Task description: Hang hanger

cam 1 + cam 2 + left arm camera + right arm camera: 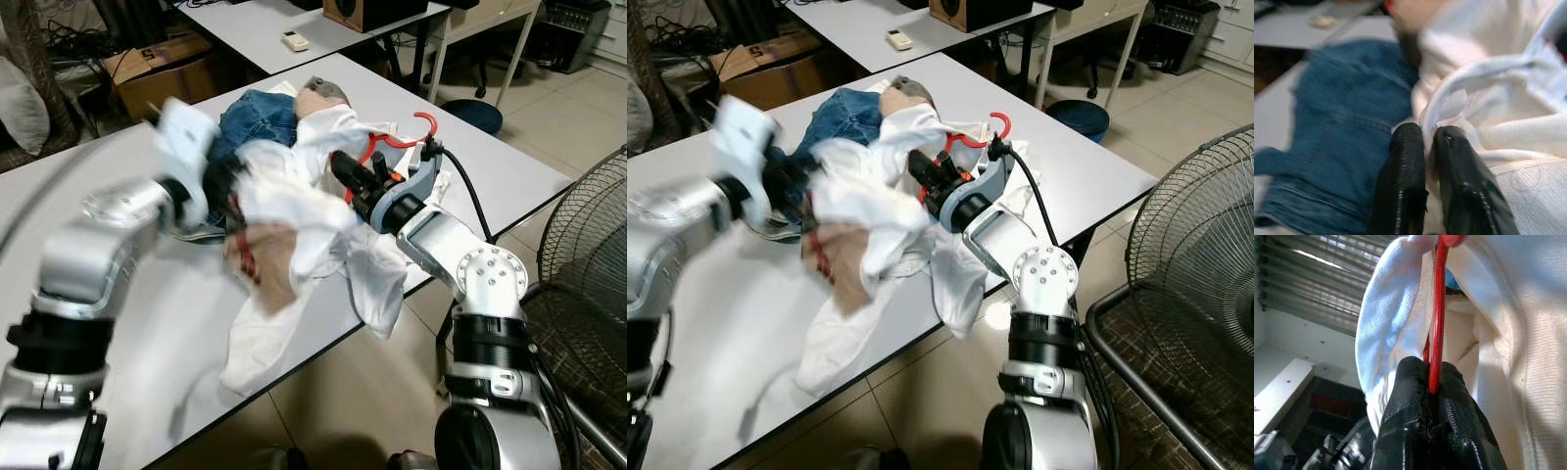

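Observation:
A red hanger [404,140] pokes its hook out of a white shirt [294,186] lifted over the grey table [490,157]. My right gripper [351,172] is shut on the hanger's thin red bar [1437,333], with white cloth draped around it. My left gripper [1424,134] is shut on a fold of the white shirt [1488,122], beside blue jeans [1347,127]. The left arm [127,215] is blurred. The shirt's lower part hangs over the table's front edge.
Blue jeans [257,116] and a beige garment [323,95] lie further back on the table. A large floor fan [588,284] stands to the right. A second table with a remote [294,40] and a cardboard box [167,64] stand behind.

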You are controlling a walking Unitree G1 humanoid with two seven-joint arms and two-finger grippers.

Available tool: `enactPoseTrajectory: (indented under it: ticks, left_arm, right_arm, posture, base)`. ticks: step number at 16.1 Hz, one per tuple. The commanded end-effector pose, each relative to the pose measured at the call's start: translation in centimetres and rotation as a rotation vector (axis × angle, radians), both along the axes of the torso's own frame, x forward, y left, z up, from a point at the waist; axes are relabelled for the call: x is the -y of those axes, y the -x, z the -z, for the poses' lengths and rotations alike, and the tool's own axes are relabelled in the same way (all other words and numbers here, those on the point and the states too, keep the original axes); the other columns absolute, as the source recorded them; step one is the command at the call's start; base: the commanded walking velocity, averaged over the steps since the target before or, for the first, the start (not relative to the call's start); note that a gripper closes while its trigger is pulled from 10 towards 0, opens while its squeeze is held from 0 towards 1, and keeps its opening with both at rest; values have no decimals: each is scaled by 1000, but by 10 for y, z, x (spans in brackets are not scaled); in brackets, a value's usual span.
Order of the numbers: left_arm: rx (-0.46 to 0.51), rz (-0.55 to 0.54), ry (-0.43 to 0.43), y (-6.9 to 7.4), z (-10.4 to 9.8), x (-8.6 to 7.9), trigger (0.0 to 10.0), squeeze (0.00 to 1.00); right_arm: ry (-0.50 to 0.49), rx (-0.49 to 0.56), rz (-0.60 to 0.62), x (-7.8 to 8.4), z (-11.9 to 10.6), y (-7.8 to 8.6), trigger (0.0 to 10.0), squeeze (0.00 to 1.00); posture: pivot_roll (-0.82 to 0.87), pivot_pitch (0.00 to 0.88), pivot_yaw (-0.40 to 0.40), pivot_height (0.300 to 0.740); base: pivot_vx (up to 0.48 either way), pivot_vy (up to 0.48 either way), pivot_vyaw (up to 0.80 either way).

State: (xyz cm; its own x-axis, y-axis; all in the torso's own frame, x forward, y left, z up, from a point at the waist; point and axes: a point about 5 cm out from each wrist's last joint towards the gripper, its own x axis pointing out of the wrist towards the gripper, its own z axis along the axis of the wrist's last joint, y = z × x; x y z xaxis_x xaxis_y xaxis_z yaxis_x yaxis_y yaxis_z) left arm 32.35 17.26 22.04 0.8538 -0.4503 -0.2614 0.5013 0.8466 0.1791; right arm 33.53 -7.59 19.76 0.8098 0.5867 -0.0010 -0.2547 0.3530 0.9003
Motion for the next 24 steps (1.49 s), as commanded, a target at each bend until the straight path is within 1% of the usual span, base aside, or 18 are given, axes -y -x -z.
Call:
enactPoseTrajectory:
  ticks: [1, 3, 5, 6, 7, 8, 9, 11, 13, 14, 15, 17, 18, 19, 21, 22, 23, 24]
  left_arm:
    - [-29, -7, -47, 4, 6, -9, 10000, 1000]
    - [-95, 7, -62, 19, 18, -24, 10000, 1000]
    - [-115, -13, -92, 29, 24, -43, 10000, 1000]
    - [-113, -21, -82, 34, 23, -48, 10000, 439]
    - [-104, -26, 18, 40, 17, -52, 10000, 0]
    - [-103, -38, 67, 47, 15, -58, 10000, 0]
    - [-111, -59, 84, 55, 16, -65, 10000, 0]
    - [-92, -51, 125, 63, 13, -64, 10000, 0]
    - [-58, 23, 245, 80, 9, -46, 10000, 0]
    - [-83, 46, 280, 88, 14, -37, 10000, 0]
    - [-126, 55, 264, 97, 24, -30, 10000, 0]
    - [-115, -47, 233, 97, 34, -32, 10000, 0]
    - [-52, -133, 182, 91, 33, -33, 10000, 0]
    - [-7, -157, 164, 89, 31, -27, 10000, 0]
    - [61, -141, 202, 87, 24, -11, 10000, 0]
    - [82, -111, 185, 90, 23, -1, 10000, 0]
    - [81, -104, 192, 91, 25, 4, 10000, 0]
    - [96, -117, 234, 89, 24, 7, 10000, 0]
  right_arm:
    - [0, 18, -10, 0, -6, 3, 10000, 0]
    - [-3, 29, 37, 11, -8, 4, 10000, 0]
    - [85, 69, 33, 17, -14, 5, 10000, 0]
    - [112, 88, 34, 18, -17, 5, 10000, 0]
    - [98, 111, 9, 18, -23, 8, 10000, 0]
    - [85, 142, -7, 17, -31, 9, 10000, 0]
    - [52, 181, -28, 16, -43, 13, 10000, 0]
    - [81, 219, -49, 15, -52, 18, 10000, 0]
    - [85, 295, -121, 14, -71, 36, 10000, 0]
    - [87, 297, -133, 15, -70, 42, 10000, 0]
    - [112, 290, -151, 15, -66, 49, 10000, 0]
    - [141, 293, -176, 16, -60, 59, 10000, 0]
    - [163, 284, -183, 15, -55, 64, 10000, 0]
    - [204, 281, -192, 13, -52, 69, 10000, 0]
    - [273, 288, -190, 16, -50, 74, 10000, 0]
    - [318, 300, -177, 20, -51, 76, 10000, 0]
    - [330, 319, -166, 24, -55, 77, 10000, 0]
    - [359, 376, -116, 33, -69, 74, 10000, 0]
  posture:
    - [-145, 32, 123, 740]
    - [-148, 26, 116, 740]
    - [-146, 30, 109, 740]
    - [-136, 37, 105, 740]
    - [-128, 42, 102, 740]
    - [-123, 51, 103, 740]
    - [-122, 60, 101, 740]
    - [-114, 66, 93, 740]
    - [-97, 57, 77, 740]
    - [-98, 49, 74, 740]
    - [-98, 41, 72, 740]
    - [-90, 44, 68, 740]
    - [-81, 54, 65, 740]
    - [-85, 60, 68, 740]
    - [-80, 71, 64, 740]
    - [-82, 72, 65, 740]
    - [-86, 71, 67, 740]
    - [-98, 67, 68, 740]
  base:
    - [0, 0, 0]
    - [0, 0, 0]
    - [0, 0, 713]
    - [0, 0, 800]
    - [0, 0, 794]
    - [0, 0, 794]
    - [0, 0, 794]
    - [0, 0, 794]
    - [0, 0, 794]
    - [0, 0, 794]
    - [0, 0, 794]
    - [0, 0, 794]
    - [0, 0, 794]
    - [0, 0, 794]
    - [0, 0, 794]
    - [0, 0, 794]
    - [0, 0, 794]
    - [0, 0, 794]
